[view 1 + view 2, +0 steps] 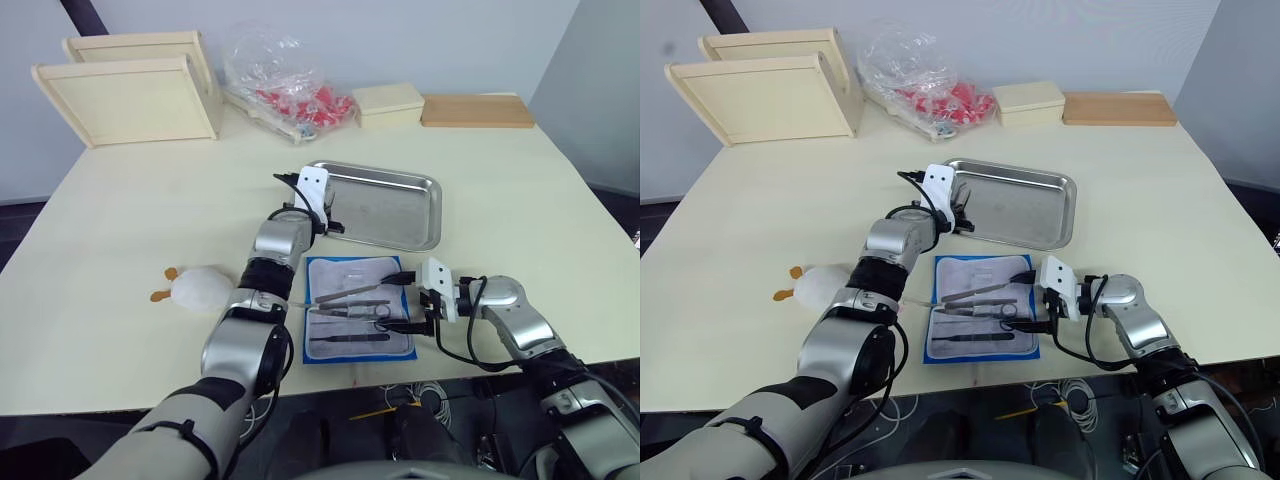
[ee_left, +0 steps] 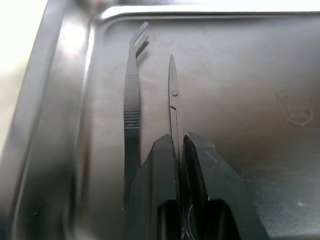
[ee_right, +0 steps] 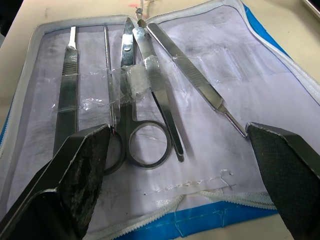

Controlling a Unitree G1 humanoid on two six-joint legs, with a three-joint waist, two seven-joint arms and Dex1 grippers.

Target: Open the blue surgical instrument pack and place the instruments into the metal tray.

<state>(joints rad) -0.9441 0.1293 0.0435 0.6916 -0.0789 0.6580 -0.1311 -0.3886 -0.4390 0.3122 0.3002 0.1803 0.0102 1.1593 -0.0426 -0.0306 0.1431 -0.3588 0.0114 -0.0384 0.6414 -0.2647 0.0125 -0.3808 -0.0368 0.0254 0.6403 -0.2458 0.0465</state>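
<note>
Pinching a pair of scissors [image 2: 173, 107] between closed fingers, the left gripper [image 2: 179, 150] hangs low inside the metal tray [image 1: 415, 232], with curved forceps [image 2: 132, 97] lying just beside its tips. The right gripper [image 3: 180, 145] is spread wide at the edge of the unfolded blue surgical instrument pack [image 1: 357, 350], the remaining instruments [image 3: 142, 85] straight ahead between its fingers [image 3: 82, 155].

between the closed left fingers [image 2: 200, 175], matt black plastic, sits a smooth steel scissor blade [image 2: 173, 100] over the brushed metal tray [image 2: 240, 75]. between the spread right fingers [image 3: 80, 165], rough-padded, lies the pack [image 3: 240, 100]: whitish cloth, glossy clear pockets, shiny steel instruments [image 3: 150, 125].
</note>
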